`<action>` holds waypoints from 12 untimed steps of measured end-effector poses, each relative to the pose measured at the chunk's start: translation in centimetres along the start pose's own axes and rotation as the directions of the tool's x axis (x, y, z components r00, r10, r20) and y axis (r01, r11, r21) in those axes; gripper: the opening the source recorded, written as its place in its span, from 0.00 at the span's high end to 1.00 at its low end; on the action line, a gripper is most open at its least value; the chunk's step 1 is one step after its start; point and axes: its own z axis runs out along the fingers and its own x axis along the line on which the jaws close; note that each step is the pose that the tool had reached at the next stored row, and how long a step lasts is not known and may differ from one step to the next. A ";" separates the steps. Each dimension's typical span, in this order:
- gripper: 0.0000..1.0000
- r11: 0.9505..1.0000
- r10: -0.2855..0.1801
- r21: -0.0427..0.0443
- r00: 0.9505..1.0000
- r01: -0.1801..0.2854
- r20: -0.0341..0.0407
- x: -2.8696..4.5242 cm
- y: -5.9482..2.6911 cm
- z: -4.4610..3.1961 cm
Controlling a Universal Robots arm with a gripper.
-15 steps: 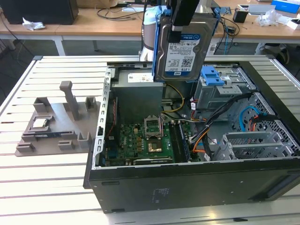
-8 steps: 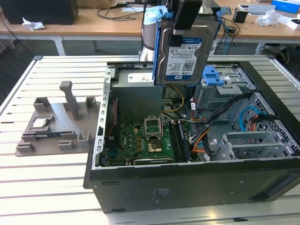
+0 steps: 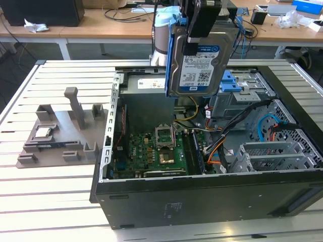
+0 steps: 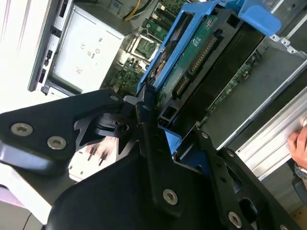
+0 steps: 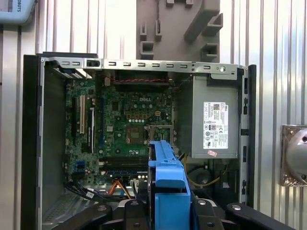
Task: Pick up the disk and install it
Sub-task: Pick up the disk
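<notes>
A: Gripper (image 3: 194,44) status?
B: Pinched tight on the disk (image 3: 194,68), gripping its upper end. The hard drive hangs upright in its blue bracket (image 3: 170,55), label facing the exterior view.
A: Where is the disk exactly?
B: In the air above the open computer case (image 3: 202,201), over the far part of the motherboard (image 3: 146,151), touching nothing below.
A: What else is around?
B: A power supply (image 5: 215,125) sits inside the case. A grey fixture (image 3: 55,131) lies on the slatted table (image 3: 50,201), to the exterior view's left. A person's hand (image 4: 300,141) is beside the case.
</notes>
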 end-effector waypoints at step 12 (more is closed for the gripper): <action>0.63 1.000 0.000 0.000 1.000 0.000 0.000 1.50 0.03 0.04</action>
